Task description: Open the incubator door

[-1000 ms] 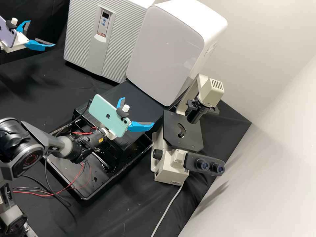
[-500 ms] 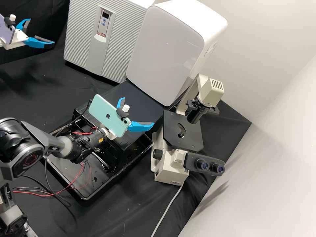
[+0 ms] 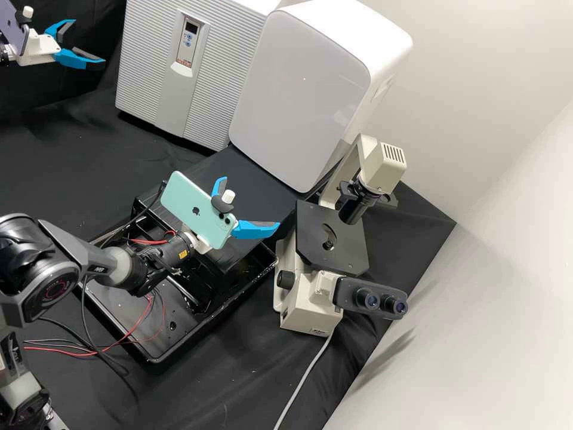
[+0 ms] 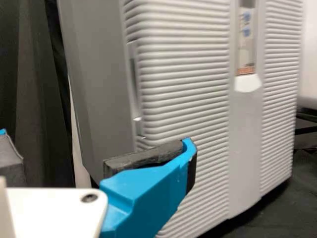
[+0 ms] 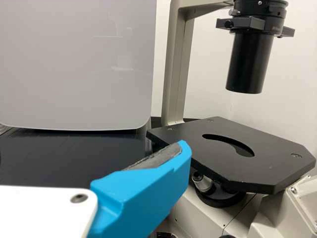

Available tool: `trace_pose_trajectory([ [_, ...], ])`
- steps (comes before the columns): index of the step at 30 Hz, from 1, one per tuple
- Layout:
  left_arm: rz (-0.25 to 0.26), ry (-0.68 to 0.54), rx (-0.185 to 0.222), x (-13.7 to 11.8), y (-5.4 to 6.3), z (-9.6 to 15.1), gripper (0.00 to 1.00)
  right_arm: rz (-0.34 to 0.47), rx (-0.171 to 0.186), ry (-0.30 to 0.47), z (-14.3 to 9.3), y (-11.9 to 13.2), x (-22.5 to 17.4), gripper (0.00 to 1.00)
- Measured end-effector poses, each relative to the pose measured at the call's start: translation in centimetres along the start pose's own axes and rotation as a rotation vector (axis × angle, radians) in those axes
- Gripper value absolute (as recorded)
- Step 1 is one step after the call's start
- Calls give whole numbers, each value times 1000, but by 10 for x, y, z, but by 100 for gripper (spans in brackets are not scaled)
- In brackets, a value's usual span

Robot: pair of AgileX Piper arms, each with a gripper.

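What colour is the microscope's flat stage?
The stage is black; it shows best in the right wrist view.

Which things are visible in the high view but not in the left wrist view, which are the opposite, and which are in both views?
High view: the microscope, the mint green phone on the right arm, the right gripper and the black tray.
Left wrist view: the smooth dark grey side of the ribbed cabinet, and the narrow recess along its front edge.
Both: the cabinet's ribbed front with its control panel, and the left gripper.
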Motion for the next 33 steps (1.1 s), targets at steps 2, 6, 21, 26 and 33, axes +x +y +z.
trace_pose_trajectory([
  [2,-6,-20,12,6,-1,-8,100,0,0,0,0,0,0,100],
  [6,10,-82,42,18,2,-19,100,0,0,0,0,0,0,100],
  [21,92,-289,112,57,36,-13,100,0,0,0,0,0,0,100],
  [26,97,-327,80,69,29,-7,100,0,0,0,0,0,0,100],
  [33,70,-369,16,84,7,6,100,0,0,0,0,0,0,100],
])
